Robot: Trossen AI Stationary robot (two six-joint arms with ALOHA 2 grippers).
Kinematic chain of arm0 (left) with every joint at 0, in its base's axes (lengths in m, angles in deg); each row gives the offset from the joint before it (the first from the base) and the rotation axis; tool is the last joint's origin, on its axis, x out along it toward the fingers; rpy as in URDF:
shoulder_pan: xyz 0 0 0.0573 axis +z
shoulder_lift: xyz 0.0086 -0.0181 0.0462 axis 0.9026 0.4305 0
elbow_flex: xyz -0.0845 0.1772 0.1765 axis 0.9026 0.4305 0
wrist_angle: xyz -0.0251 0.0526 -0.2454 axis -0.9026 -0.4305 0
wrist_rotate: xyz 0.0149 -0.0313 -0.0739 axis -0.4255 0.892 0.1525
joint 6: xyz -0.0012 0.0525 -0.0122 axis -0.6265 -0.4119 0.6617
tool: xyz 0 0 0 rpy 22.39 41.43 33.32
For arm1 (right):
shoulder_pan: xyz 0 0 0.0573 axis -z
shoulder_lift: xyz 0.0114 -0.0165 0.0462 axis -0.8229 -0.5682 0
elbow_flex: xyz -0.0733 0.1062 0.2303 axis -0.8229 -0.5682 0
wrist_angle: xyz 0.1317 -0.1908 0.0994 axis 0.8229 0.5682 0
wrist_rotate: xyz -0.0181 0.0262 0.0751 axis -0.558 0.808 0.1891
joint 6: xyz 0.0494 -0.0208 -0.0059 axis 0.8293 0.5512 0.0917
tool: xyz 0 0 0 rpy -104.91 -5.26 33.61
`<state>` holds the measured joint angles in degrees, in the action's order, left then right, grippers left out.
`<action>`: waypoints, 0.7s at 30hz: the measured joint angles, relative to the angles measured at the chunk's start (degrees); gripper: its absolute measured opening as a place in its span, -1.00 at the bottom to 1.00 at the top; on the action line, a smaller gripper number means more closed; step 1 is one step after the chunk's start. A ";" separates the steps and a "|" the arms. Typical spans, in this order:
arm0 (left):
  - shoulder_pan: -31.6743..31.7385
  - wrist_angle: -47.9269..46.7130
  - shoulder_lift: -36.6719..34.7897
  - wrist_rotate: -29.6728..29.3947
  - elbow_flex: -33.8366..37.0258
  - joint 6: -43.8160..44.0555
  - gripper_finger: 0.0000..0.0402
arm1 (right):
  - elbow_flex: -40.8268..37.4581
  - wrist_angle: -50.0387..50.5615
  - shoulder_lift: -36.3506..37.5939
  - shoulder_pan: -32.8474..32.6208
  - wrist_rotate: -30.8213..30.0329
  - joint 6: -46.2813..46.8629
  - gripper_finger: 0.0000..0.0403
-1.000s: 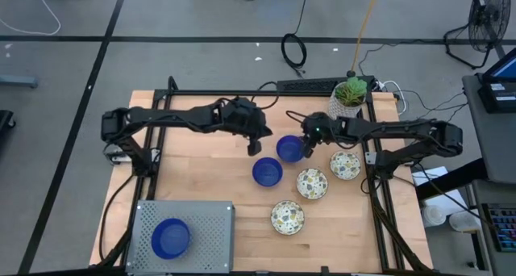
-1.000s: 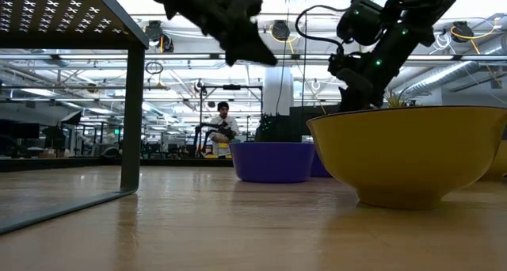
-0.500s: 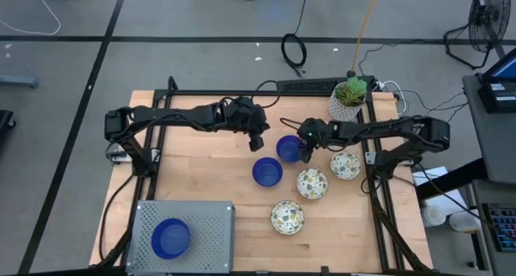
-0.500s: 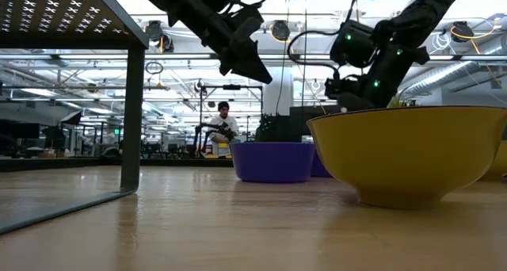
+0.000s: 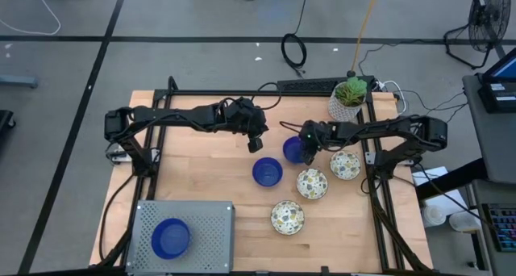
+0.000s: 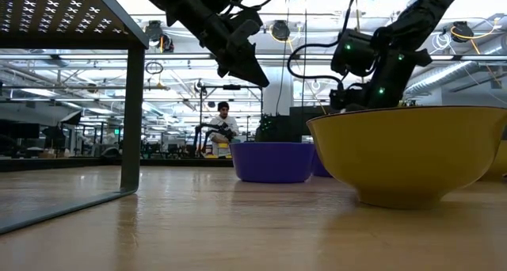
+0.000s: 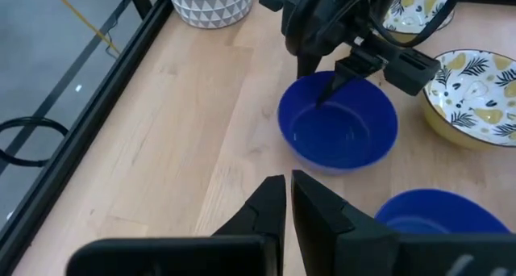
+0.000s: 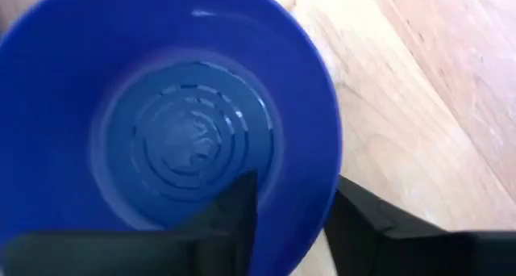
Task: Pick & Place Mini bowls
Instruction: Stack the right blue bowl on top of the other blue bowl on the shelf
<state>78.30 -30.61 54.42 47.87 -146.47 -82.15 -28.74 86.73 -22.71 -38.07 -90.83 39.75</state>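
Observation:
In the high view, two blue mini bowls stand mid-table: one (image 5: 294, 149) under my right gripper (image 5: 306, 152), the other (image 5: 267, 172) nearer. A third blue bowl (image 5: 170, 237) sits on the grey perforated platform. Three speckled cream bowls (image 5: 312, 183), (image 5: 345, 165), (image 5: 287, 217) rest on the wood. My right gripper is open. In its wrist view, one finger (image 8: 234, 215) is inside the blue bowl's rim (image 8: 322, 147) and the other (image 8: 363, 223) is outside. My left gripper (image 7: 287, 197) is shut and hovers above the table, left of that bowl. My right gripper comes at the blue bowl from above, its fingers astride the bowl's wall on the right side (image 8: 310, 219). I cannot tell whether either finger touches the wall. The bowl stands on the table.
A white pot with a green plant (image 5: 348, 98) stands at the far right corner. The grey platform (image 5: 210, 219) fills the near left. A speckled bowl (image 6: 408, 152) looms close in the low view. A person shows far off in the room beyond.
My right gripper has come down and slightly toward the near edge, onto the far blue bowl, until its fingers stand astride the rim. My left gripper has come down a little and stayed shut.

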 joint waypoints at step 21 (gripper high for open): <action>0.00 -0.96 0.00 -0.02 0.00 0.31 -0.87 | -0.11 3.60 14.52 2.88 -25.79 -9.29 -1.00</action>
<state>78.30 -31.57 54.42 47.85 -146.47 -81.83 -28.85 90.33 -8.20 -35.20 -116.62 30.46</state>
